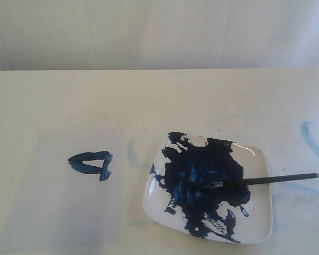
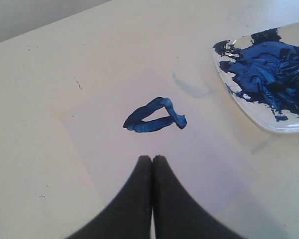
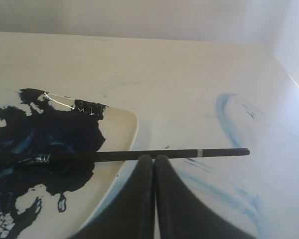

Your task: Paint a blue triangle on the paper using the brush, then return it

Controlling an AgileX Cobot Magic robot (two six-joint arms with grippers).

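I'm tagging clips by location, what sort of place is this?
Likely an indoor tabletop painting setup: a plain off-white table against a bare wall, a white plate of blue paint with the brush resting in it, and paper bearing a blue triangle.

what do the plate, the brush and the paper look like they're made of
The plate: likely glazed ceramic, maybe melamine; glossy white with bright glints on its rim. The brush: matte black handle, wood or plastic, with a shiny, probably metal, ferrule. The paper: thin matte sheet, pale grey, lying dead flat without shine.
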